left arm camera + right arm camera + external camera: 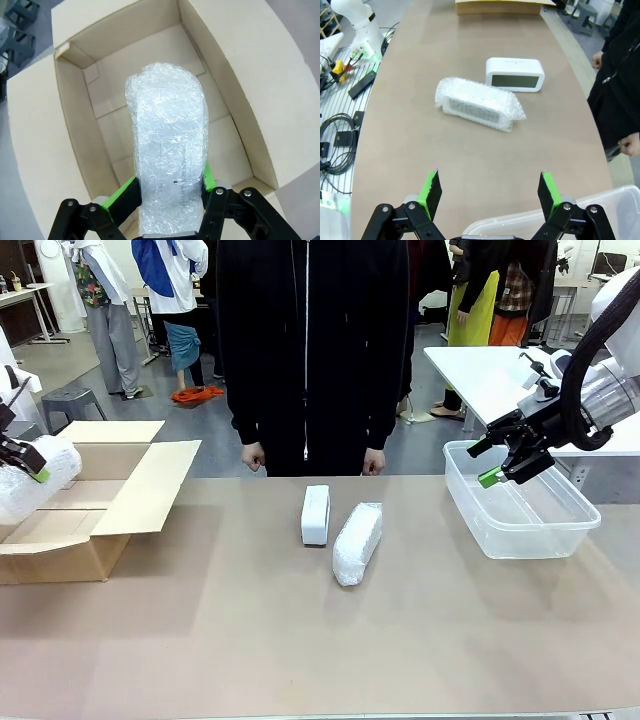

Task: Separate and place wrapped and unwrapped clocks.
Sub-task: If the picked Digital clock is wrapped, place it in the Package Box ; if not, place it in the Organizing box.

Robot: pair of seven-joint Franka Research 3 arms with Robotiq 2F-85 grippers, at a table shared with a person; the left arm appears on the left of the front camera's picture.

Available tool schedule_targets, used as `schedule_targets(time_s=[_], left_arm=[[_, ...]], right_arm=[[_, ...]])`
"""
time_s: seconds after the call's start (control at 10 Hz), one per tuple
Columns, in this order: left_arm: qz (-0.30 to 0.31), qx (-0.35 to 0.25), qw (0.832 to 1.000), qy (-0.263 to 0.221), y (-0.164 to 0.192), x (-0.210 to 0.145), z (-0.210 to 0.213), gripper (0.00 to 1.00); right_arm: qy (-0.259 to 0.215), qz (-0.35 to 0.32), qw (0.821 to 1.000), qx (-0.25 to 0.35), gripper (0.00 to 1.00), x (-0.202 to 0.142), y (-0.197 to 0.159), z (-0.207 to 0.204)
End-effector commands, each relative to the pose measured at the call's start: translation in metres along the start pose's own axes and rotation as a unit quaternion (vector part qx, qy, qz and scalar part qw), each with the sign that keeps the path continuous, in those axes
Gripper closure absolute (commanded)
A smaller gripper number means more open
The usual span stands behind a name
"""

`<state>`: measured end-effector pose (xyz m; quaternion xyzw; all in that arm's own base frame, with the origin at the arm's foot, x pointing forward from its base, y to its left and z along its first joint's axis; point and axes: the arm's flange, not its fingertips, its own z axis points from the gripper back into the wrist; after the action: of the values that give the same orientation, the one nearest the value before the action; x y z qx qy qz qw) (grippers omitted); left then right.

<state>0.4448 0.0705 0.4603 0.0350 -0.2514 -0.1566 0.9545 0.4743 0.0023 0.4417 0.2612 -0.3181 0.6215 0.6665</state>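
- The left gripper [167, 185] is clamped on one wrapped clock [167, 125], with a green pad pressed to each side of the bundle's near end.
- This held wrapped clock is an oblong bundle in crinkled, translucent white bubble wrap. The wrap is rounded at the far end, and a paler block shows faintly through it.
- In the left wrist view the bundle hangs over the open cardboard box [75, 125], whose brown floor and walls show around it. In the front view the box [120, 490] sits at the table's left end with its flaps spread, and the bundle [30, 485] is above it at the picture's left edge.
- The second wrapped clock [479, 103] lies on its side near the middle of the brown table [445, 165]. It has the same bubbly wrap, bunched at both ends, and a greyish face shows dimly through it.
- The unwrapped clock [514, 74] stands just beside it, apart from it. It is a smaller, smooth white block with rounded corners and a dark grey-green face.
- The right gripper [489, 192] has its fingers spread wide and holds nothing. It hovers over the clear plastic tub [530, 530] at the table's right end.
- A person [308, 350] in dark clothes stands at the far edge, hands hanging at the sides.
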Motion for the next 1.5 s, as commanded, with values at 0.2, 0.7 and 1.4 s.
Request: schedule_targets(time_s=[0.2,0.7,1.4], left_arm=[[0.022,-0.030,0.999,-0.017,-0.007,-0.013,-0.028,0.42],[0.030,-0.050,0.998,-0.011,0.002,-0.016,-0.069,0.42],[0.022,-0.069,0.997,0.004,0.008,-0.012,-0.079,0.03]], right_arm=[[-0.015,0.002,1.000,-0.002,0.00,0.000,-0.002,-0.003],[-0.015,0.002,1.000,-0.002,0.00,0.000,-0.002,-0.003],[-0.015,0.002,1.000,-0.002,0.00,0.000,-0.002,-0.003]])
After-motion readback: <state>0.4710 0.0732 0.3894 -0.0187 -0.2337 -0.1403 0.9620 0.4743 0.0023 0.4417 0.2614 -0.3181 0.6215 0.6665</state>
